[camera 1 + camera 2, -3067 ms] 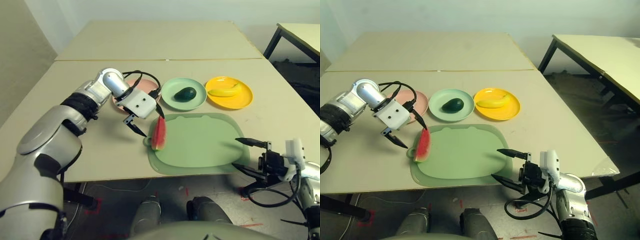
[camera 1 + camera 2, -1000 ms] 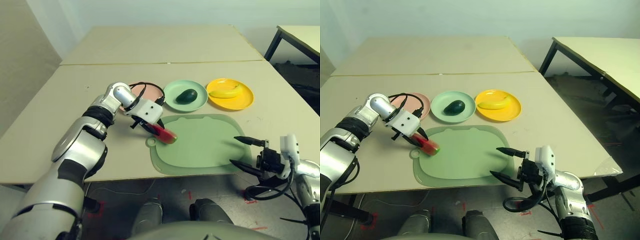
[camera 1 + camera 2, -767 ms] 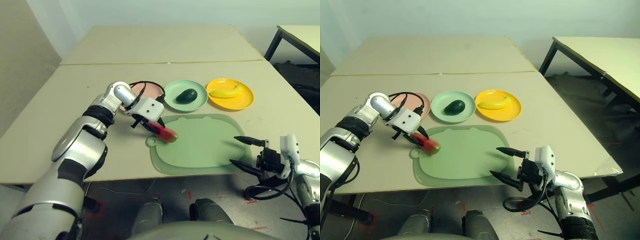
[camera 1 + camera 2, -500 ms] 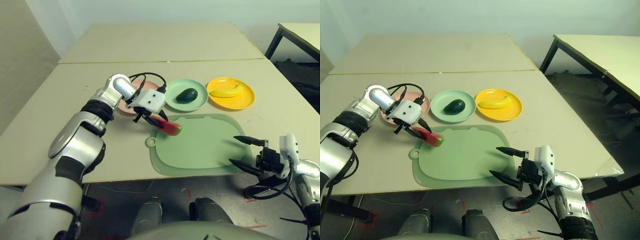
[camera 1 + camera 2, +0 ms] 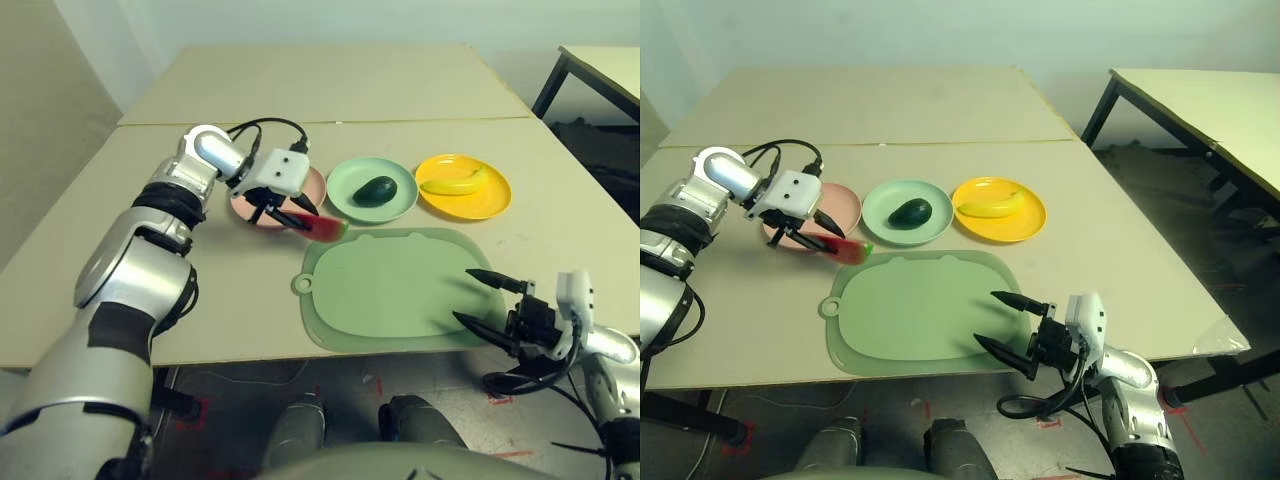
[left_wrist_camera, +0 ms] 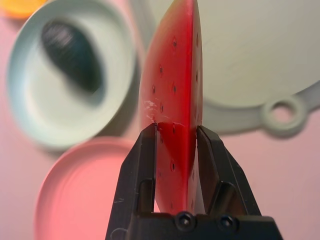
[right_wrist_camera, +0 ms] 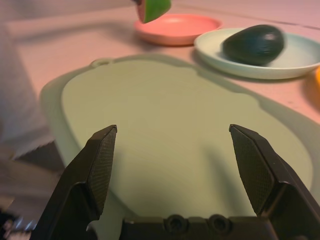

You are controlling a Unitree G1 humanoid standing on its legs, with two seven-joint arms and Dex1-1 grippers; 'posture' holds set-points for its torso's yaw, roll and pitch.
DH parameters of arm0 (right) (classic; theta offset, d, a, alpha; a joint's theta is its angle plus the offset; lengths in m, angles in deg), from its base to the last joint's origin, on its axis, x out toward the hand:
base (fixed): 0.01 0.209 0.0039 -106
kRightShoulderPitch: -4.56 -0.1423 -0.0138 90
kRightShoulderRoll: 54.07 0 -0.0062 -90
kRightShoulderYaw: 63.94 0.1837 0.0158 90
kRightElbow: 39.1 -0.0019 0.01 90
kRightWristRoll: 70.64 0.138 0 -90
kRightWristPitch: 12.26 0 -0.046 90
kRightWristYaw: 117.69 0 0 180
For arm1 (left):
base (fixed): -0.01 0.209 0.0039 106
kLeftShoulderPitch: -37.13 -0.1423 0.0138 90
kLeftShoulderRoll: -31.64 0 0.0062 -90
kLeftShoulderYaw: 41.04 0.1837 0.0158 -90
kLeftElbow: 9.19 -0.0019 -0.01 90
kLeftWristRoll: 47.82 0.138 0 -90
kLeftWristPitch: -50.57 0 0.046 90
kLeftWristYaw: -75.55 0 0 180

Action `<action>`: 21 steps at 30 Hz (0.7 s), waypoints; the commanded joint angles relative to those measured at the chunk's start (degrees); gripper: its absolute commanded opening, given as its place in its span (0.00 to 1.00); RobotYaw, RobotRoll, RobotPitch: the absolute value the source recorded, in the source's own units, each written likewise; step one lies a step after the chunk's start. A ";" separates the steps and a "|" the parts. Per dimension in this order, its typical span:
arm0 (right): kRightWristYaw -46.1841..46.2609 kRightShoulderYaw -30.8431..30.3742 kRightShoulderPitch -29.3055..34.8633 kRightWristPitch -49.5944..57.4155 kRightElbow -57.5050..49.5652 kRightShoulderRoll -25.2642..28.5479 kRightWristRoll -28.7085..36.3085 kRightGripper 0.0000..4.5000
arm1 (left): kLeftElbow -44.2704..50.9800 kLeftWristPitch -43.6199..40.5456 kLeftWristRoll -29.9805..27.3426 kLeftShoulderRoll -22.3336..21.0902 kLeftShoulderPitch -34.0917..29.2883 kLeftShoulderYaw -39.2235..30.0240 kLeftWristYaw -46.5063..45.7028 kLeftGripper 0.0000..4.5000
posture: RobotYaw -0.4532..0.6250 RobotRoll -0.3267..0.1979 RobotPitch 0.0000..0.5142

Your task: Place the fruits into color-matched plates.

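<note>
Left hand [image 5: 292, 212] is clamped on the watermelon wedge [image 5: 318, 225], both fingers pressed flat against its red faces near one end; the left wrist view shows the wedge [image 6: 176, 115] standing straight out along the fingers. The wedge is held clear of the bench [image 5: 200, 290], its long axis pointing away from the hand toward the cutting mat [image 5: 400, 290], free green-rind tip over the mat's far left corner.

Key relation: the pink plate [image 5: 255, 212] lies directly beneath and slightly behind the hand, on the wrist side, not under the wedge's free end. The wedge overhangs the plate's rim on the mat side. Judgement: the release needs the hand drawn back toward the plate's middle, or the wrist swung so the long axis comes over the plate, before lowering. Otherwise the tip may land on the rim and tip off.

Other fruits appear settled: avocado [image 5: 376, 189] on the mint green plate [image 5: 345, 195], banana [image 5: 450, 183] on the yellow plate [image 5: 480, 203].

Right hand [image 5: 495, 312] has its fingers spread wide and holds nothing, sitting low at the mat's near right edge, well apart from the pink plate. The left arm is plainly the nearer one.
</note>
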 commanded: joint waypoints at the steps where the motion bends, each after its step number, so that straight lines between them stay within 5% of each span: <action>1: 3.75 1.39 0.32 1.01 -3.09 -1.30 1.21 1.00 | -2.55 1.52 5.99 -1.36 1.24 -1.06 -4.71 0.25 | 0.40 0.62 0.09; 21: 4.56 0.23 1.34 0.49 -5.81 -1.23 0.04 1.00 | -8.19 -6.18 27.86 0.08 -0.28 -0.70 -37.50 0.25 | 0.40 0.62 0.10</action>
